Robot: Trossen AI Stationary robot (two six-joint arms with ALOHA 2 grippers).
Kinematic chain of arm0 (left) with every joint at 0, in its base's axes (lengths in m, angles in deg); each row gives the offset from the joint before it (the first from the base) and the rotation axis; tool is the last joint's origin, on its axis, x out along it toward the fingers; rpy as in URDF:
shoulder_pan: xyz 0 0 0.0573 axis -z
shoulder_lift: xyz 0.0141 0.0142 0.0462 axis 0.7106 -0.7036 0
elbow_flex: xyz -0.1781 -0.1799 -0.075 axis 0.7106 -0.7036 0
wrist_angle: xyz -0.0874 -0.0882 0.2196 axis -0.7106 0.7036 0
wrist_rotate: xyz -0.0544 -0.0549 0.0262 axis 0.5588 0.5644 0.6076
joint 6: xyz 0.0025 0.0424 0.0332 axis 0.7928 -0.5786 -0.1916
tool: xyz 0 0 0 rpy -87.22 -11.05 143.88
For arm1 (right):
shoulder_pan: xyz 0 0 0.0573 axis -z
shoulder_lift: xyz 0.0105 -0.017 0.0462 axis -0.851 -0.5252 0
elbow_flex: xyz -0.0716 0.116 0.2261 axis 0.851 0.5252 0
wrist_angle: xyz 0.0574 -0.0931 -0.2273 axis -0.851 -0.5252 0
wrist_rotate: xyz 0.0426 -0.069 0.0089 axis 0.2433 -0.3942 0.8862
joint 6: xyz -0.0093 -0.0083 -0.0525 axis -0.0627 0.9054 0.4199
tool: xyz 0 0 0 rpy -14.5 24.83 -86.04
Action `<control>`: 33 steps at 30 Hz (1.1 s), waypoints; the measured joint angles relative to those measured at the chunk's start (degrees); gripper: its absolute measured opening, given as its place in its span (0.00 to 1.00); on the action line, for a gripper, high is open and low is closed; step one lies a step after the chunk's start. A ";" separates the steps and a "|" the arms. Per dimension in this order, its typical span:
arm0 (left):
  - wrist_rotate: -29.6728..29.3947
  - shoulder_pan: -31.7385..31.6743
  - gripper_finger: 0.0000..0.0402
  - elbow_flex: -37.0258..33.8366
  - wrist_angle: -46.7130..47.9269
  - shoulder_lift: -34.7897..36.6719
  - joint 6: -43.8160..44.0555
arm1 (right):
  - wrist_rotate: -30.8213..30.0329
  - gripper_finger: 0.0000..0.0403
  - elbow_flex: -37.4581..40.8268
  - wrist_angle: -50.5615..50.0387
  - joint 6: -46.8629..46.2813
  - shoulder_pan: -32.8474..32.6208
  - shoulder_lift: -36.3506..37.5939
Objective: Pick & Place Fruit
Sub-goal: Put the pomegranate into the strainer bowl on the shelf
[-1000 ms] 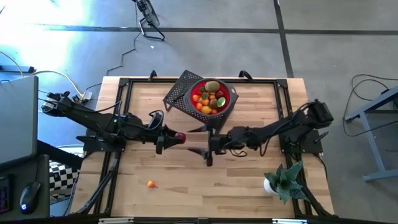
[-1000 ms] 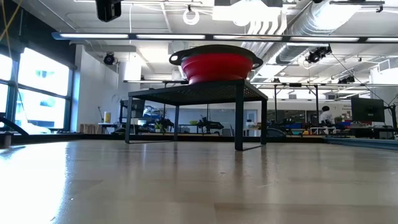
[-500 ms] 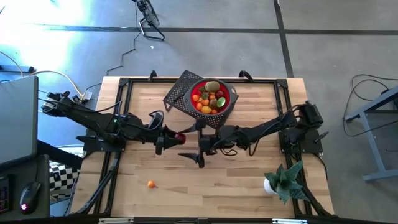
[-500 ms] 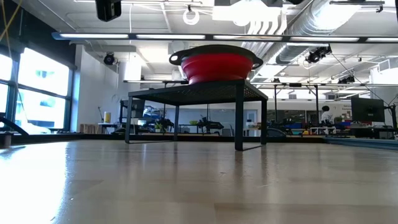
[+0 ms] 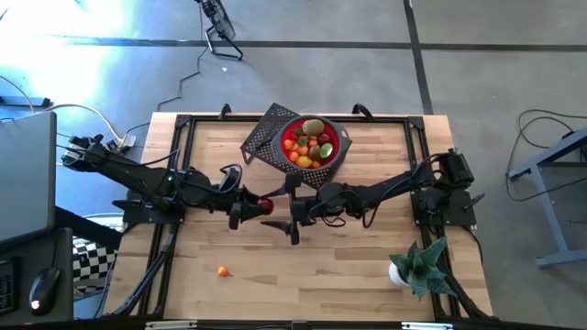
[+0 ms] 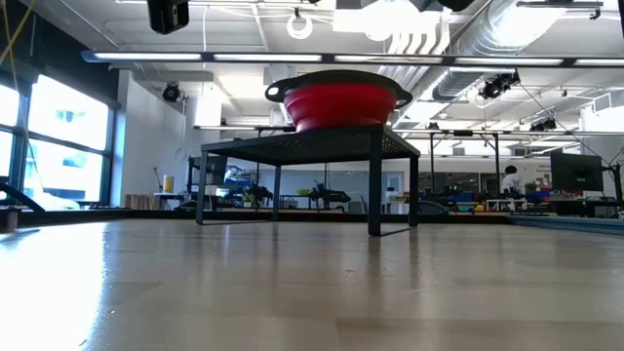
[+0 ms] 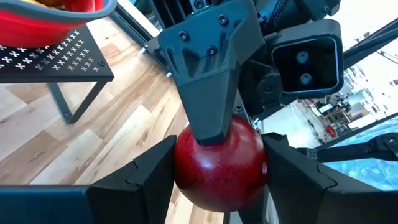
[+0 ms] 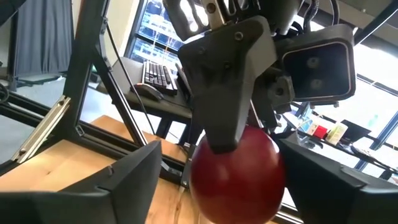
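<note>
a dark red toy apple [image 7: 221,163] hangs above the middle of the wooden table [image 5: 367,266], pinched between the fingers of the left gripper [image 5: 260,204], which is closed on it. the right gripper [image 5: 291,209] meets it head-on, its two fingers spread wide to either side of the same apple without pressing on it; in the right wrist view the apple [image 8: 237,174] sits between those parted fingers, with the left arm's finger [image 8: 227,74] lying over its top. behind the pair, toward the far edge, a red bowl [image 5: 340,140] heaped with small toy fruits [image 5: 310,147] in yellow, orange, red, green and brown rests on a black perforated metal stand [image 5: 264,135]; the low view shows the bowl [image 6: 338,99] raised on that stand [image 6: 304,146] well clear of the tabletop. one small orange fruit [image 5: 222,270] lies alone on the wood near the front left. a spiky green plant in a white pot [image 5: 415,264] stands at the front right corner.
</note>
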 joint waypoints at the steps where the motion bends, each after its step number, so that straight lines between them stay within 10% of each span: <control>1: 0.08 0.00 0.53 0.00 0.14 0.00 0.00 | -0.02 0.74 0.00 -0.05 0.00 0.00 0.00; 19: 0.08 0.02 0.53 0.00 0.37 -0.02 0.00 | -0.39 0.50 0.00 -0.20 0.02 0.02 0.00; 33: 0.55 -0.04 0.53 0.00 0.73 -0.02 -2.42 | -0.59 0.50 0.02 -0.65 0.44 -0.02 0.00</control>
